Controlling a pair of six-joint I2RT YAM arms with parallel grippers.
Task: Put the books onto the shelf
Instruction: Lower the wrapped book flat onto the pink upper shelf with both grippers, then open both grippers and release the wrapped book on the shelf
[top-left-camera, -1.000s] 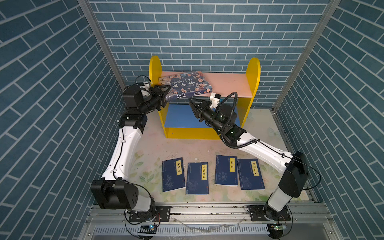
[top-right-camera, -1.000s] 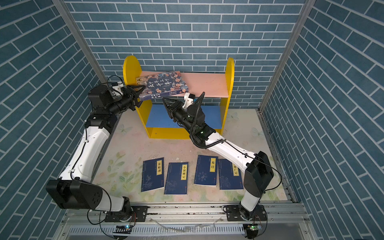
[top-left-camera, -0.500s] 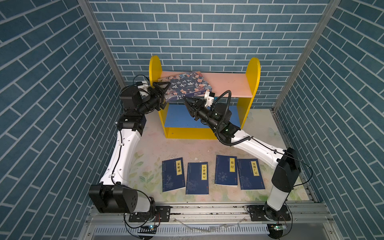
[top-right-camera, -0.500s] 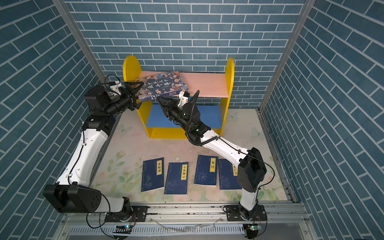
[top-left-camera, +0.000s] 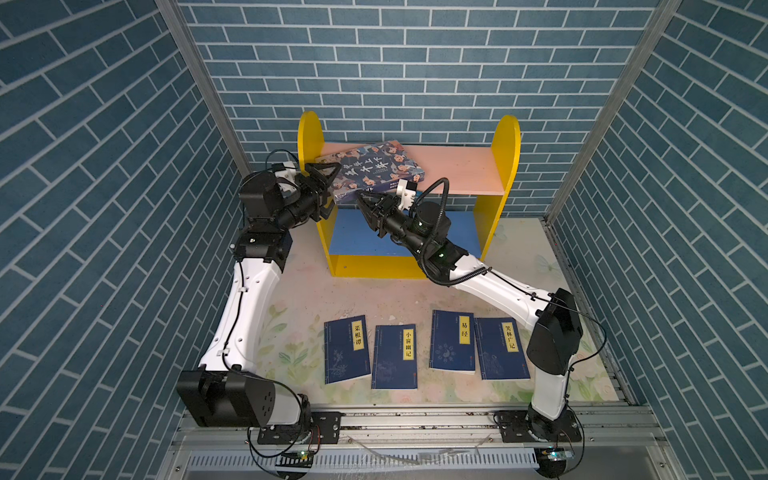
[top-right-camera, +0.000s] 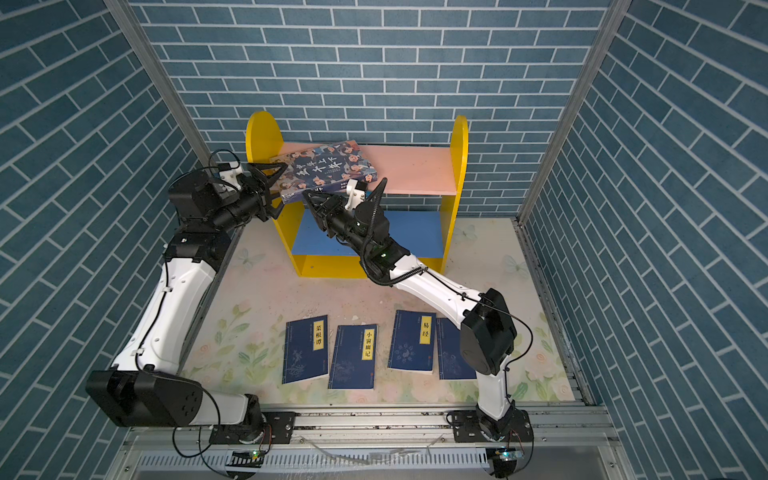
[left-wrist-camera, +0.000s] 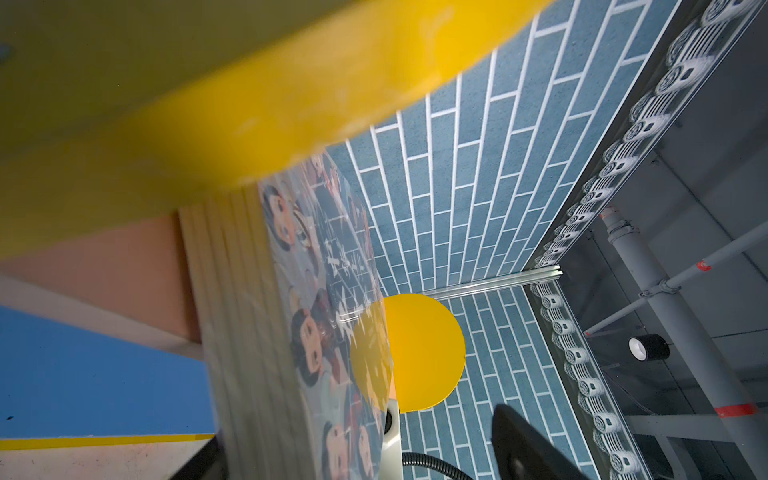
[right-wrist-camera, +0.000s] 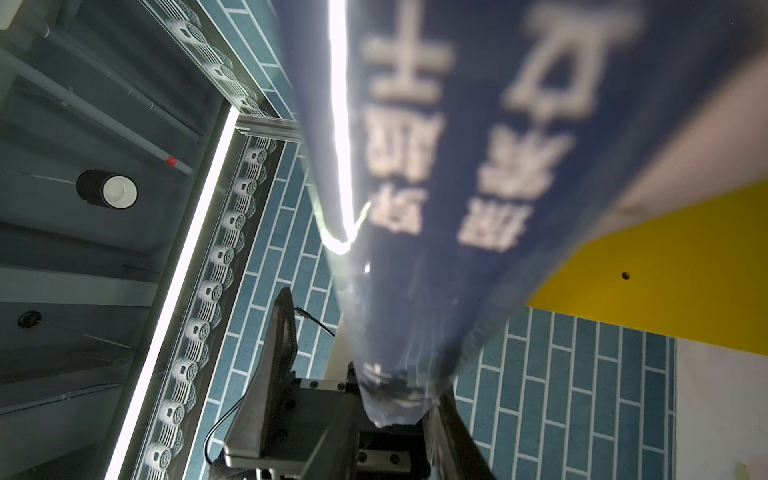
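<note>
cartoon book (top-left-camera: 374, 168): on pink upper board (top-left-camera: 457, 170), left end, overhanging near edge | my left claw (top-left-camera: 328, 187): wide, astride its left edge | my right claw (top-left-camera: 362, 196): pinching its near edge | likely heavy, stiff, slick; grip deep

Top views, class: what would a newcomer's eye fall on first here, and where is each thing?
The yellow-sided shelf at the back stands out, with the cartoon-face book lying askew on its pink upper board. The right gripper pinches that book's front edge; the left gripper stands open at its left end. In front, four navy books lie in a row on the table.
</note>
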